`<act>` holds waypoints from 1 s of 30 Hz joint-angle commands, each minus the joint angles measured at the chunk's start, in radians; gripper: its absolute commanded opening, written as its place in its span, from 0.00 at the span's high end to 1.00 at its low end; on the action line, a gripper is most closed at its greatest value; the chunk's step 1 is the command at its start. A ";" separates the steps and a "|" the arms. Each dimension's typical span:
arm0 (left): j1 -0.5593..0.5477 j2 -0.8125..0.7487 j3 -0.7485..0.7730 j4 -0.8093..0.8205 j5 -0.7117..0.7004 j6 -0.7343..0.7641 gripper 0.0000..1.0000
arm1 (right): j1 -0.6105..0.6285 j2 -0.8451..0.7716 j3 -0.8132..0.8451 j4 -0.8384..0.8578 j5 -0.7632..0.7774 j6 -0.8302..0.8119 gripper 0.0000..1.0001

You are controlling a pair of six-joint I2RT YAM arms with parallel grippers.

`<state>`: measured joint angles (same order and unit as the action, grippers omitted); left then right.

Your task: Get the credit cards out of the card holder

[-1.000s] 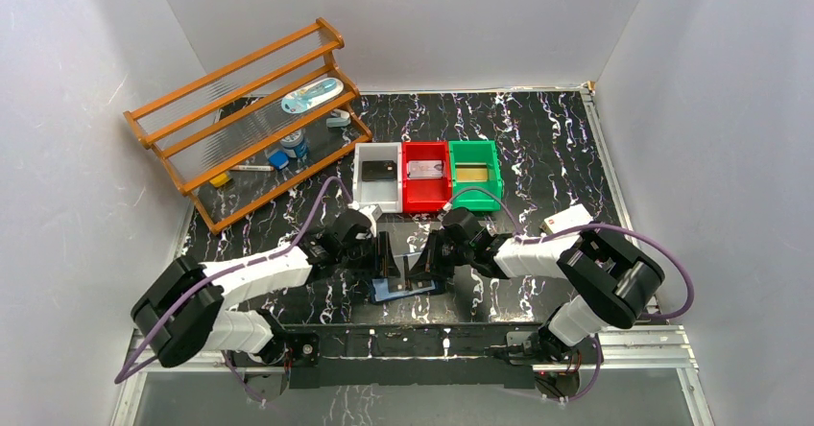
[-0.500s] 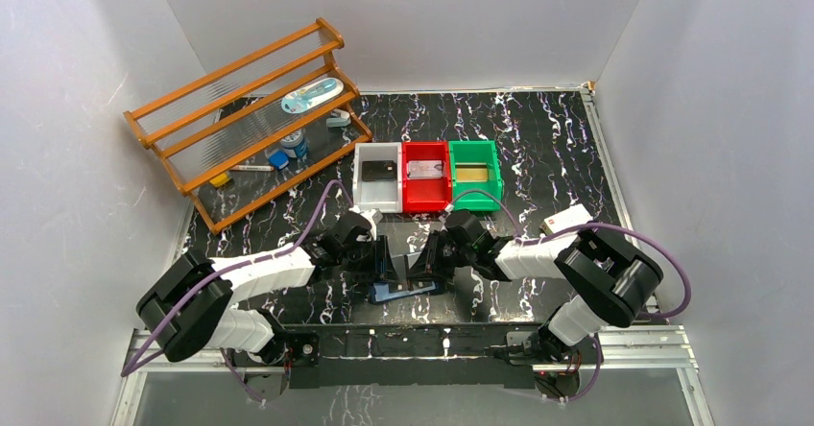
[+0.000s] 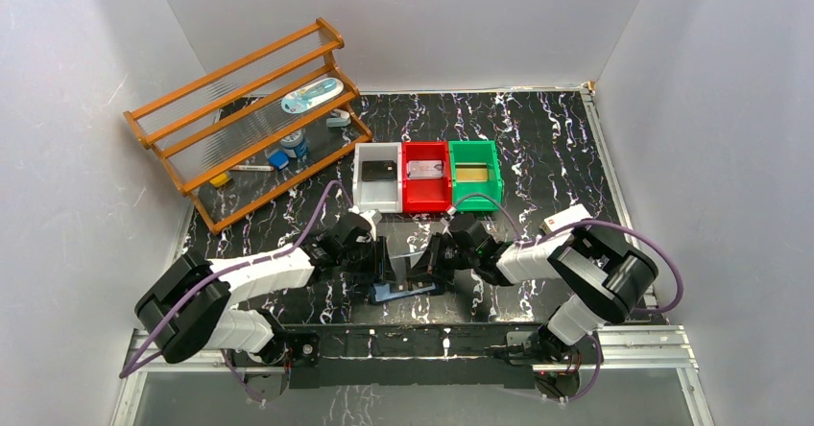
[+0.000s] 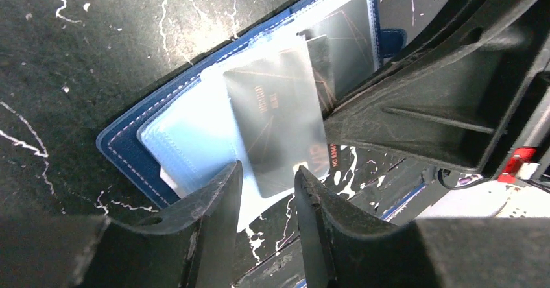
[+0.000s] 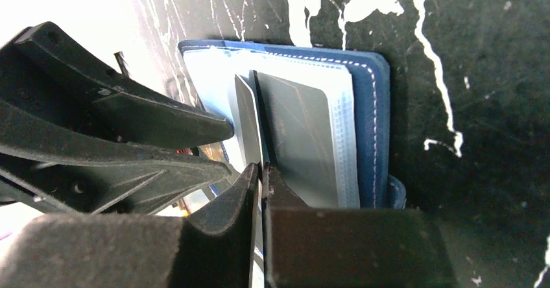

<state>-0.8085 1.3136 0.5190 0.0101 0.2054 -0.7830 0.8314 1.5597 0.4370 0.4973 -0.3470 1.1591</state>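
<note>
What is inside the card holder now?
A grey card half out of its pocket and a darker card under clear plastic. Deeper pocket contents are covered.

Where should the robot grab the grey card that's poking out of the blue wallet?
Pinch the grey card by its bare end poking out of the card holder, one tool finger on each flat face. Come from that open side: the card is thin and partly tucked in, so a straight pull should slide it free.

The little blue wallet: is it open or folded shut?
Open. The wallet lies spread, its pale blue inside facing up, with grey cards showing in it.
</note>
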 commanded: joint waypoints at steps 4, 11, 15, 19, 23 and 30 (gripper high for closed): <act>0.001 -0.045 -0.023 -0.168 -0.108 0.033 0.65 | -0.026 -0.131 -0.010 -0.148 0.066 -0.085 0.92; 0.000 -0.093 -0.010 -0.213 -0.142 0.033 0.66 | -0.054 -0.188 -0.015 -0.213 0.036 -0.130 0.92; 0.000 -0.131 0.015 -0.245 -0.156 0.042 0.59 | -0.055 -0.197 -0.013 -0.190 0.010 -0.128 0.92; 0.001 -0.178 0.042 -0.239 -0.146 0.049 0.51 | -0.053 -0.159 0.011 -0.111 -0.076 -0.123 0.92; 0.000 -0.199 0.074 -0.236 -0.130 0.058 0.46 | -0.037 -0.124 0.041 -0.034 -0.120 -0.099 0.92; 0.001 -0.198 0.084 -0.206 -0.076 0.070 0.45 | -0.015 -0.059 0.057 0.014 -0.110 -0.044 0.92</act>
<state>-0.8085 1.1385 0.5789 -0.2047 0.0834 -0.7330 0.8036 1.4746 0.4644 0.4267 -0.4355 1.0748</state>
